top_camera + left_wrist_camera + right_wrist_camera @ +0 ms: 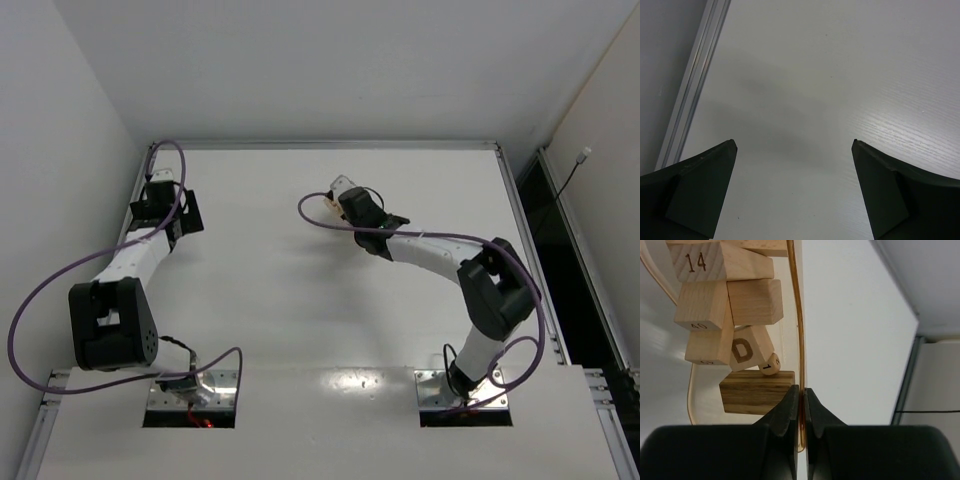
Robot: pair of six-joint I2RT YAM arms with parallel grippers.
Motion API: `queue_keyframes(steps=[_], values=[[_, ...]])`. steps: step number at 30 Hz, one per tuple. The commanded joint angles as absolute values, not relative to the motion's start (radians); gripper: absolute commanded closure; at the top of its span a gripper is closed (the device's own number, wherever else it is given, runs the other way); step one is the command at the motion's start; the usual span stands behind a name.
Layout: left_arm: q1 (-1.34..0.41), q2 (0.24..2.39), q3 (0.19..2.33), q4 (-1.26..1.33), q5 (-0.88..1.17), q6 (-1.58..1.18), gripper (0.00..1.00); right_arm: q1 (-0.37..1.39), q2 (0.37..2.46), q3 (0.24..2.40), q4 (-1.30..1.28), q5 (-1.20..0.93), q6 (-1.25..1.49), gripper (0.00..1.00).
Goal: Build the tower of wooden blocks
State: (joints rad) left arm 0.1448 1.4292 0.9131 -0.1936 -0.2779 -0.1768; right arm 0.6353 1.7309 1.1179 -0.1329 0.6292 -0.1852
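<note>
Several light-brown wood blocks lie loose inside a translucent amber box (796, 315): one marked "14" (715, 262), a plain cube (755, 301), one marked "40" (702, 305), a "D" block (747, 347), a tiny die (771, 364) and a darker striped block (756, 391). My right gripper (801, 390) is shut on the box's thin wall, with the blocks to its left. In the top view the right gripper (348, 198) holds the box (340, 186) at the table's far middle. My left gripper (795, 145) is open and empty over bare table at the far left (163, 180).
A metal rail (695, 85) runs along the table's left edge beside my left gripper. The table's right edge (900, 305) lies to the right of the box. A purple cable (320, 220) loops near the right wrist.
</note>
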Motion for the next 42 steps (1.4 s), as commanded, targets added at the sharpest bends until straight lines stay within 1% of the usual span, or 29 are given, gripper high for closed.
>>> queue_keyframes(steps=[1,2,4,5,7,8,9,14,18,19,21,25,30,34,38,42], values=[[0.152,1.405,0.946,-0.186,-0.267,-0.195,0.0,0.647,1.716,1.069,0.23,0.79,-0.478,1.0],[0.152,1.405,0.946,-0.186,-0.267,-0.195,0.0,0.656,1.717,1.057,0.329,0.801,-0.52,1.0],[0.152,1.405,0.946,-0.186,-0.267,-0.195,0.0,0.669,1.749,1.019,0.441,0.828,-0.653,1.0],[0.152,1.405,0.946,-0.186,-0.267,-0.195,0.0,0.669,1.758,0.997,0.563,0.839,-0.701,1.0],[0.152,1.405,0.946,-0.186,-0.267,-0.195,0.0,0.678,1.789,0.974,0.685,0.839,-0.846,1.0],[0.152,1.405,0.946,-0.186,-0.267,-0.195,0.0,0.69,1.798,0.954,0.803,0.839,-0.892,1.0],[0.152,1.405,0.946,-0.195,-0.267,-0.195,0.0,0.69,1.798,0.954,0.846,0.839,-0.935,1.0],[0.152,1.396,0.946,-0.195,-0.267,-0.195,0.0,0.724,1.831,0.846,1.104,0.733,-1.218,1.0],[0.152,1.396,0.956,-0.195,-0.267,-0.204,0.0,0.735,1.883,0.749,1.39,0.588,-1.426,1.0],[0.152,1.396,0.956,-0.195,-0.267,-0.204,0.0,0.735,1.897,0.723,1.426,0.568,-1.486,1.0],[0.152,1.396,0.956,-0.204,-0.267,-0.204,0.0,0.735,1.907,0.701,1.491,0.511,-1.522,1.0],[0.152,1.396,0.965,-0.204,-0.276,-0.204,0.0,0.735,1.917,0.666,1.517,0.448,-1.571,1.0],[0.152,1.396,0.965,-0.204,-0.267,-0.204,0.0,0.735,2.011,0.643,1.64,0.381,-1.699,1.0],[0.152,1.396,0.965,-0.204,-0.258,-0.204,0.0,0.735,2.109,0.634,1.796,0.341,-1.837,1.0],[0.152,1.396,0.965,-0.204,-0.258,-0.204,0.0,0.735,2.141,0.643,1.813,0.341,-1.94,1.0],[0.152,1.396,0.965,-0.204,-0.249,-0.204,0.0,0.735,2.164,0.719,1.813,0.35,-2.017,1.0]])
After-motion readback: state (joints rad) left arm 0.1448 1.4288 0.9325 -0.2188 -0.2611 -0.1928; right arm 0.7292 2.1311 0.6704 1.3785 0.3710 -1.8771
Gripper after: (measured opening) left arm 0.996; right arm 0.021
